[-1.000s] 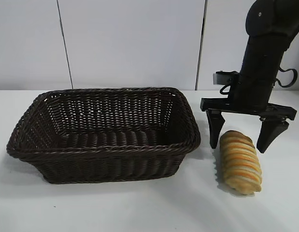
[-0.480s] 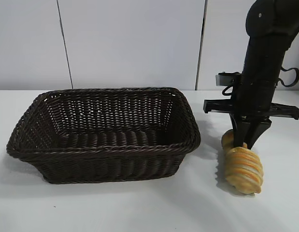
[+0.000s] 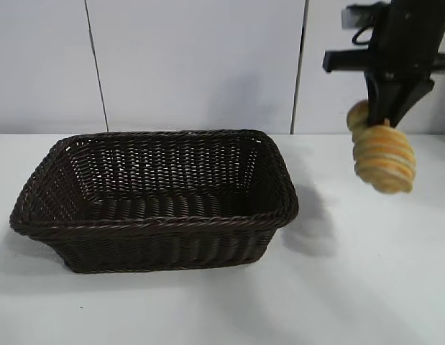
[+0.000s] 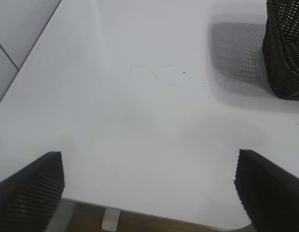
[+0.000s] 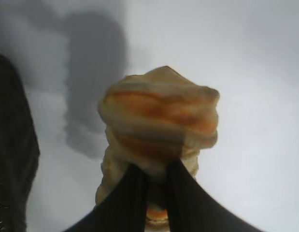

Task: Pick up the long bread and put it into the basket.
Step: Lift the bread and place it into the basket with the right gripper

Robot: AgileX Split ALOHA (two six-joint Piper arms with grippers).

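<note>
Black right gripper [image 3: 387,118] clamped on long bread [image 3: 384,158], tilted downward high above table, right of basket [image 3: 154,190], left gripper [image 4: 149,188] open

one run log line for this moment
right pincer: shut on long bread, airborne right of basket | left pincer: open, parked above table

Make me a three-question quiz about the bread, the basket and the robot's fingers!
1. Where is the bread?
A. in the air, right of the basket
B. inside the basket
C. on the table

2. What colour is the basket?
A. white
B. dark brown
C. green

3. The right gripper is
A. open and empty
B. resting in the basket
C. pinching the bread

Answers: 1 A, it hangs above the table; 2 B, its weave is dark brown; 3 C, the fingers squeeze the loaf near its upper end.
</note>
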